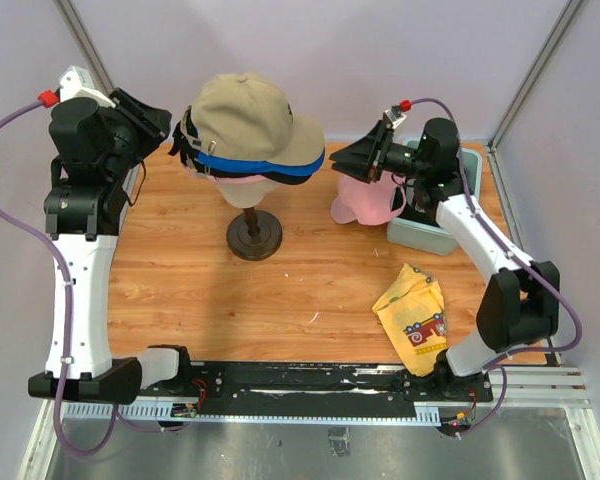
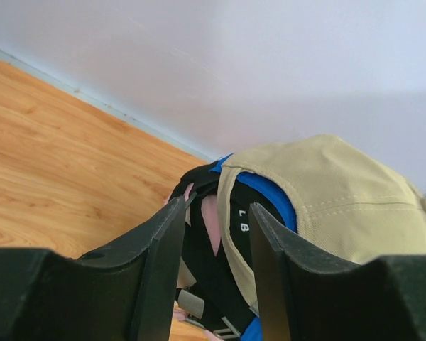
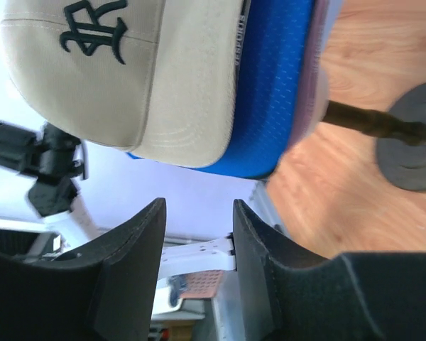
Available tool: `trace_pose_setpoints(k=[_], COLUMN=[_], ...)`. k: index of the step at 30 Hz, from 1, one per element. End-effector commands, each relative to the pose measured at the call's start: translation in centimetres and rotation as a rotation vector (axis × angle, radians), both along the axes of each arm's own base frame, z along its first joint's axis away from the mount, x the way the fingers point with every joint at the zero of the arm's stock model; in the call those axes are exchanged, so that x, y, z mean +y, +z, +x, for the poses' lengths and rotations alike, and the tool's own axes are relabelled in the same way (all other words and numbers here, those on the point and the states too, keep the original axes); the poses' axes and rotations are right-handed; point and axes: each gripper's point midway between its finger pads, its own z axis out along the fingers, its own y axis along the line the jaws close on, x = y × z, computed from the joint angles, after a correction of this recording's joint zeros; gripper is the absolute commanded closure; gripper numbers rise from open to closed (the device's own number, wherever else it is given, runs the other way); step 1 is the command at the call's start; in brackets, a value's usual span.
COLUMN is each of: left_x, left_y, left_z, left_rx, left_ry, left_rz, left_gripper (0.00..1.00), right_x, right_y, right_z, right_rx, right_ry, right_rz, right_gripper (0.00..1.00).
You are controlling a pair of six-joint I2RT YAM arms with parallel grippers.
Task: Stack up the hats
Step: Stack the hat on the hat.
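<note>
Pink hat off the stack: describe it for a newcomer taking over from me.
Find the mannequin head at the back centre of the wooden table, wearing several caps with a tan hat on top. Go right to the grey-blue bin; the pink hat lies on the table beside it, on the side facing the head. It is the only hat not on the head.

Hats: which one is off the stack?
The pink cap lying on the table beside the teal bin; the tan cap and blue cap sit stacked on the mannequin head.
</note>
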Motion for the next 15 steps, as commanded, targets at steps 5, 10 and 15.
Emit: trace_pose_setpoints(k=[5,10,15], left_x=[1.0,0.6,0.3], left_y=[5.5,5.6,5.2], left_z=[-2.5,-2.5,-2.2], left_rx=[-0.179,-0.192,-0.189], left_ry=[0.052,0.031,0.016], left_rz=[-0.004,-0.012,-0.02], left_gripper=[0.56,0.57,0.58], right_x=[-6.8,-10.9,-13.6], right_y=[-3.3,-5.5,-7.7], right_z=[-0.3,-1.0,-1.5], right_rx=[-0.092,-0.056,-0.021], right_ry=[-0.257,-0.404,-0.505], right_rz=[-0.362,-0.482,-0.539], right_gripper=[0.55,0.48,0.44])
